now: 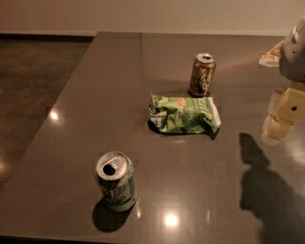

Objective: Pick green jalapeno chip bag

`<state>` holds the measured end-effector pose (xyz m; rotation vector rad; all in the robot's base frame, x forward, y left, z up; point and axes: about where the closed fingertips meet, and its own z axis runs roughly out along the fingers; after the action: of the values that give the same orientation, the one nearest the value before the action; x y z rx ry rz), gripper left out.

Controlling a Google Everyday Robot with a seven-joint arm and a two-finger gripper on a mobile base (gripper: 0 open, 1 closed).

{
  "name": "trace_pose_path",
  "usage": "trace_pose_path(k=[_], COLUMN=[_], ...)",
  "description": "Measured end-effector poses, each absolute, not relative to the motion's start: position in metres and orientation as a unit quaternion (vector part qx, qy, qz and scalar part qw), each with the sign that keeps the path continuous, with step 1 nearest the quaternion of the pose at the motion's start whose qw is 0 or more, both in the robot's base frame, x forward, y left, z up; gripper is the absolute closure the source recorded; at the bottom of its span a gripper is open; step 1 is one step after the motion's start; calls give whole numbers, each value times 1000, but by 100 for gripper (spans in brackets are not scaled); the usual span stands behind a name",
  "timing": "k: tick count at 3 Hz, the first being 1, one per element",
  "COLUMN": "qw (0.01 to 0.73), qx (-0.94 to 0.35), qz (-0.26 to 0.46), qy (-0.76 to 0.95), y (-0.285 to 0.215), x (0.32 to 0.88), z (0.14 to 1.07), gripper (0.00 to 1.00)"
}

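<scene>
The green jalapeno chip bag (185,114), a small crumpled light-green foil packet with white lettering, lies flat mid-surface, well left of the claw (282,119) and apart from it, its broad face up, which I judge suits a grasp from above. Nearest the camera, further left of the claw, 1 opened green-and-white aluminium soda can (116,182) stands upright. Just beyond the bag stands 1 brown-gold can (202,75). The claw hangs at the right edge with nothing seen in it; how far open it is I cannot tell. The glossy dark-grey surface (66,143) mirrors ceiling lights. A dark floor (33,71) lies to the left and a pale wall (143,14) behind.
</scene>
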<state>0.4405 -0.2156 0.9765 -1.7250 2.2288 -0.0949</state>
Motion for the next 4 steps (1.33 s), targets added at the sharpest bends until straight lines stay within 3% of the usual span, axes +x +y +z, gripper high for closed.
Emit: trace_pose_path(k=[4], qw=[180], qx=[-635], qz=[-3], qy=[751], y=[-149], x=[511], z=[911], gripper=[0])
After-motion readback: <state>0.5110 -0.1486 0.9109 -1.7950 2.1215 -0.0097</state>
